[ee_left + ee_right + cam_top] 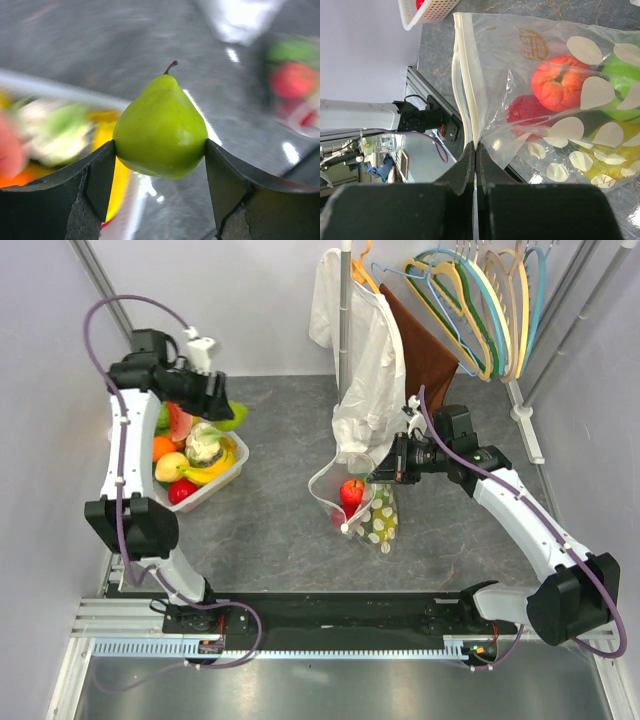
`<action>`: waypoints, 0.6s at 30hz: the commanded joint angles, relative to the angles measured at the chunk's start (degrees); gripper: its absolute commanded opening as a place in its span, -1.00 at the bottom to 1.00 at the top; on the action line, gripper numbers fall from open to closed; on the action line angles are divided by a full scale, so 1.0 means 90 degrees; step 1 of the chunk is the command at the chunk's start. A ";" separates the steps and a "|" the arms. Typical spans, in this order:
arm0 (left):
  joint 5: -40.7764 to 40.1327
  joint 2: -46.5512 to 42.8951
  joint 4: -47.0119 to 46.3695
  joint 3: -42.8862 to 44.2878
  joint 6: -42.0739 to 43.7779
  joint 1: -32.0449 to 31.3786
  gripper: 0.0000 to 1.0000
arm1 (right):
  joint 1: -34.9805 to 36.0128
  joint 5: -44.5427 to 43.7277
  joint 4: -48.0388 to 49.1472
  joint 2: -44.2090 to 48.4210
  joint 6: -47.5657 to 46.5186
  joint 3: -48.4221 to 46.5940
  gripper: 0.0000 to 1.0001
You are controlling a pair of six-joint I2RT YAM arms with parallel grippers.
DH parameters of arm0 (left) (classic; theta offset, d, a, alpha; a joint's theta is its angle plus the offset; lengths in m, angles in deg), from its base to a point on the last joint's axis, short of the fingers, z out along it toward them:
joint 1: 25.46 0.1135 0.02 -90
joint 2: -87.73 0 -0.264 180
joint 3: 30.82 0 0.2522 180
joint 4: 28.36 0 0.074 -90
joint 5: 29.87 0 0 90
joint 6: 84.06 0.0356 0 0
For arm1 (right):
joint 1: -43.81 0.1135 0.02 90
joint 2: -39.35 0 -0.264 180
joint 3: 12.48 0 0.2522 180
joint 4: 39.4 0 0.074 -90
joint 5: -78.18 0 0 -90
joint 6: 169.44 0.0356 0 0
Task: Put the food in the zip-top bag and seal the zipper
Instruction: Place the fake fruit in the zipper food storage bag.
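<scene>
My left gripper (160, 146) is shut on a glossy green pear (161, 130), one finger on each flank. From above, the left gripper (222, 408) hangs with the pear (236, 418) over the back end of the white basket (228, 483). My right gripper (476, 150) is shut on the mouth edge of the zip-top bag (555, 45), right on the white zipper (466, 75), and holds it up. From above, the right gripper (383, 474) holds the bag (378, 523) open over the table. Inside lie a red apple (352, 490), an orange-red fruit (559, 82) and green and yellow pieces.
The basket holds more food: a banana (213, 471), an orange (163, 447), a red fruit (181, 490) and a watermelon slice (178, 423). A white garment (365, 360), a brown cloth (425, 350) and hangers (480, 300) hang just behind the bag. A metal rail (330, 625) runs along the near edge.
</scene>
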State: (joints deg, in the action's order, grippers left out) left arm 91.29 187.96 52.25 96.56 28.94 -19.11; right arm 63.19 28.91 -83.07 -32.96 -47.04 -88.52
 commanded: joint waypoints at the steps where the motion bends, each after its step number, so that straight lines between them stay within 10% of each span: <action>1: 0.1263 -0.0891 0.0142 -0.0601 -0.0221 -0.1308 0.15 | -0.0014 0.0103 0.0267 0.0047 0.0101 -0.0033 -1.00; 8: 0.1393 -0.1039 -0.0445 -0.1209 -0.0759 -0.3689 0.15 | -0.0014 0.0103 0.0277 0.0046 0.0150 -0.0121 -1.00; 18: -0.0441 0.0006 -0.0836 -0.0390 -0.1355 -0.5207 0.27 | -0.0024 0.0211 0.0121 0.0086 0.0062 -0.0228 -1.00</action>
State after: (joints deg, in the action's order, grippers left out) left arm 97.27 184.46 48.47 88.93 21.03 -63.61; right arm 63.19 28.58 -82.72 -32.96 -46.56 -88.52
